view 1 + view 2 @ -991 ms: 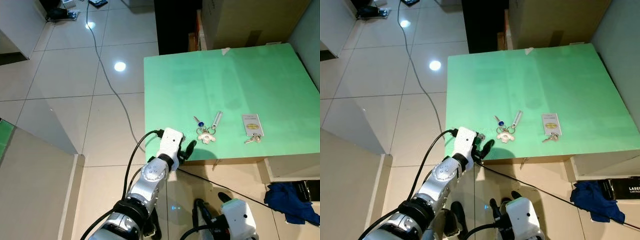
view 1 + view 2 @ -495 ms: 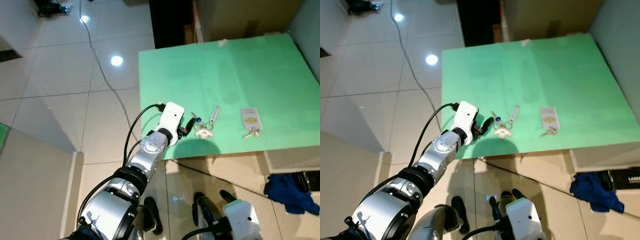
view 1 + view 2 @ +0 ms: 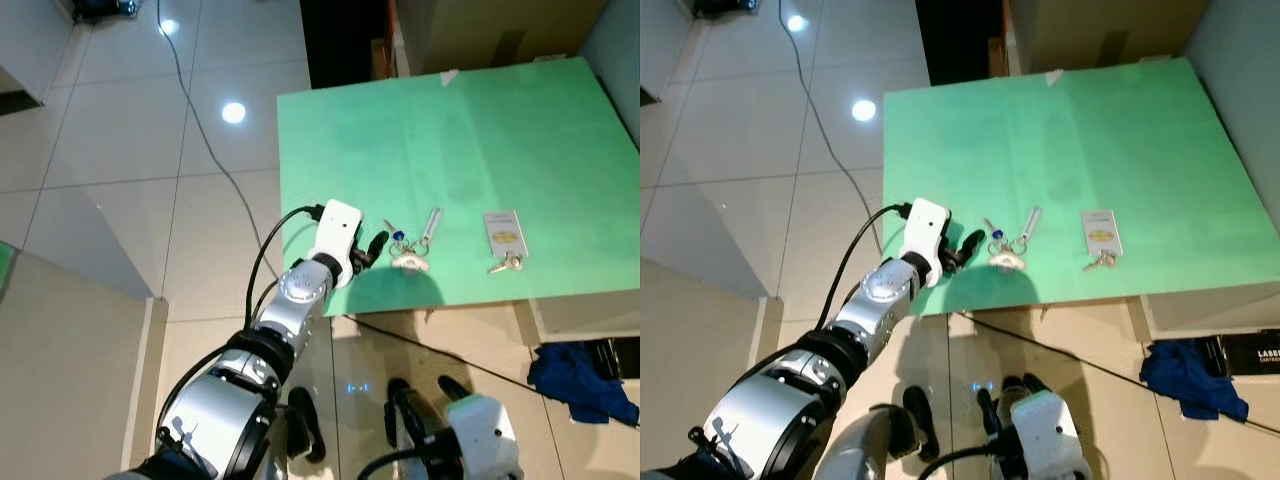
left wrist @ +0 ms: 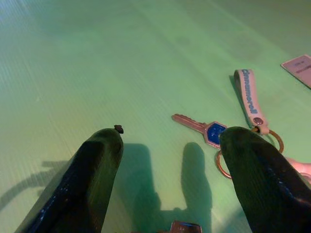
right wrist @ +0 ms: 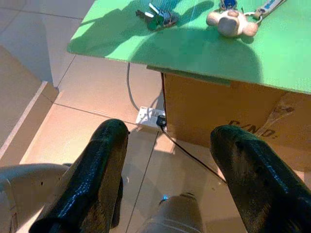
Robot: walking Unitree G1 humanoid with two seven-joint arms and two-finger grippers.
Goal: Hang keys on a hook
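- Left gripper (image 3: pixel 372 247): reaching over the near-left part of the green table (image 3: pixel 520 120), its two black fingers (image 4: pixel 92 170) spreading wide apart and gripping nothing.
- Key bunch (image 3: pixel 407 245): lying flat on the table just beyond the left fingertips, toward the robot's right and slightly ahead; not touching either finger. In the left wrist view the blue-headed key (image 4: pixel 204 128) is sitting between the lines of the two fingers, a little past their tips.
- Long axis: the bunch is stretching from the pale bear-shaped charm (image 3: pixel 409 262) at its near end to the lettered strap (image 3: pixel 431 228) running away from the robot; the blue-headed key is splaying out toward the gripper.
- Nearer arm: the left one by a wide margin; judged, a short advance is bringing the ring between the fingers.
- Right gripper (image 5: pixel 170 160): hanging idle short of the table's near edge, fingers parted, empty.
- Second key set (image 3: pixel 503 240): a white card tag with small keys, lying well apart to the right.
- Count: three key sets, two grippers.
- Also present: black cable (image 3: pixel 215 150) crossing the tiled floor, blue cloth (image 3: pixel 580 385) on the floor at the right.
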